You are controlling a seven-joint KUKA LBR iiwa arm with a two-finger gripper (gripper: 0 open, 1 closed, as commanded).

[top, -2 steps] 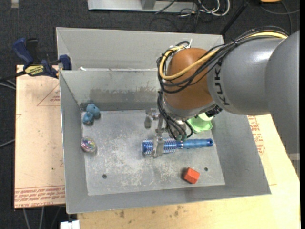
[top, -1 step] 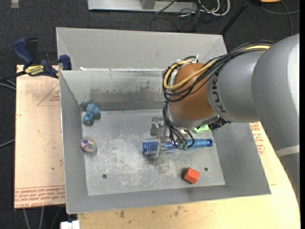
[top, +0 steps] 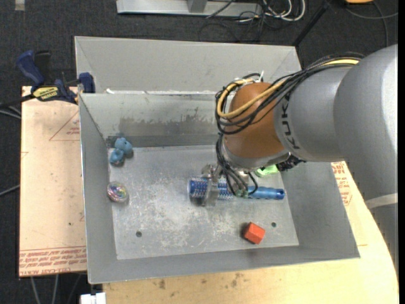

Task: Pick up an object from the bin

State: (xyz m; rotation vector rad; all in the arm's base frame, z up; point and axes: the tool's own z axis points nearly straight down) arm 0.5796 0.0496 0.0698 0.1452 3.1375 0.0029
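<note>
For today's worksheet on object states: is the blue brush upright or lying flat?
Lying flat: the blue brush stretches sideways along the bin floor, bristle end at the gripper.

Robot lab: KUKA arm [top: 354, 113], grey metal bin [top: 171, 230], floor cables [top: 281, 2].

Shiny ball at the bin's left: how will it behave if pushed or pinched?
The shiny ball looks round and glossy, so it will probably roll at a nudge and may slip from a pinch. It lies close to the left wall on flat floor, so it could likely roll freely to the right.
</note>
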